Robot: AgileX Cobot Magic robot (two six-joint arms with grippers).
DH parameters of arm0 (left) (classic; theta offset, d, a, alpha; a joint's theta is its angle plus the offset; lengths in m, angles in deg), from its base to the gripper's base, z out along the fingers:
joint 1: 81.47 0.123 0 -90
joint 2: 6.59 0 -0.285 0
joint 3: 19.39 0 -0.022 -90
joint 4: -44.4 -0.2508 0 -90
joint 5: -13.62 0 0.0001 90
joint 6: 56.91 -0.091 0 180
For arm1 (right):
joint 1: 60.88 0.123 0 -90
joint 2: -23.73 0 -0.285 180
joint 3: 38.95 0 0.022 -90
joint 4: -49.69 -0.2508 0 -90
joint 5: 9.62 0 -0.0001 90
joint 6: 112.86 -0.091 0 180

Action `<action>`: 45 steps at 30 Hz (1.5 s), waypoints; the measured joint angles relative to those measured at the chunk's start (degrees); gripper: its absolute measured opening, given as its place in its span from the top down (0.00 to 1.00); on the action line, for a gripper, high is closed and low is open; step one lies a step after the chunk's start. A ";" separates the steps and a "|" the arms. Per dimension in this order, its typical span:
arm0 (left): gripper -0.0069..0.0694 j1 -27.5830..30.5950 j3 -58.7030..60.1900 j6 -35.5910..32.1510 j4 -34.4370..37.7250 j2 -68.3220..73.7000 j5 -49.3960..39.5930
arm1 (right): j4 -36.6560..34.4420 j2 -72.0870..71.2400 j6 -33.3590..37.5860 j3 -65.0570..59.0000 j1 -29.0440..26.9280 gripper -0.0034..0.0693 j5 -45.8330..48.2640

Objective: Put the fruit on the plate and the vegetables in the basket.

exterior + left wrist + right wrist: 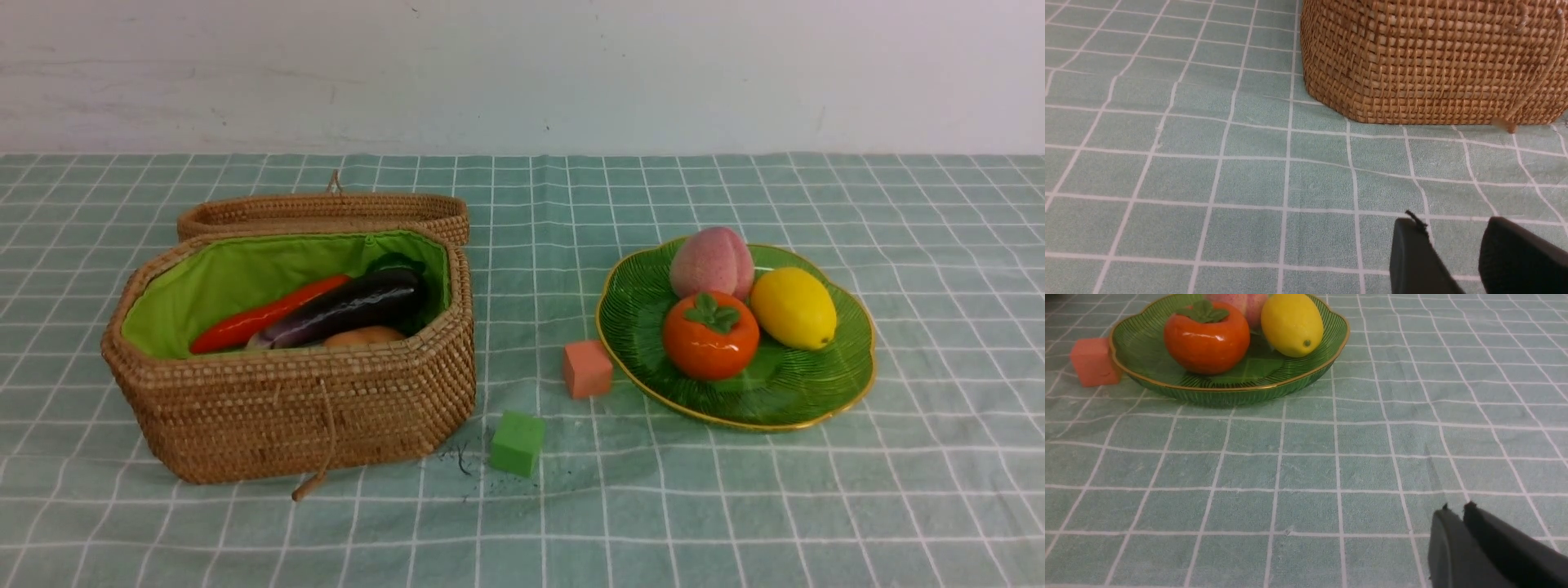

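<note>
On the wide, leaf-ribbed green glass plate with gold rim (pixel 824 392) we count three toy fruits: a fuzzy pink peach (pixel 712 261) at the far side, a glossy orange persimmon with green calyx (pixel 709 336) nearest us and touching it, and a smooth yellow lemon (pixel 793 308) just beside both.

In the octagonal tan wicker basket with bright green cloth lining (pixel 286 408), its hinged lid (pixel 322 212) thrown back, we see a red chili pepper, a dark purple eggplant (pixel 347 309) and part of a tan potato (pixel 366 336); anything else inside is hidden by the wall.

Between basket and plate, on the green checked tablecloth (pixel 735 506), lie a small orange cube (pixel 587 369), just beside the plate, and a small green cube (pixel 518 443).

Our left gripper (pixel 1453 232) hangs near the basket's wall, jaws apart and empty. Our right gripper (pixel 1459 514) has its jaws almost pressed together, holding nothing.
</note>
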 joint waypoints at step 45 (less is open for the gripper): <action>0.60 -2.23 0.00 0.00 0.11 0.00 0.33 | 0.00 0.00 0.10 0.00 0.00 0.82 0.00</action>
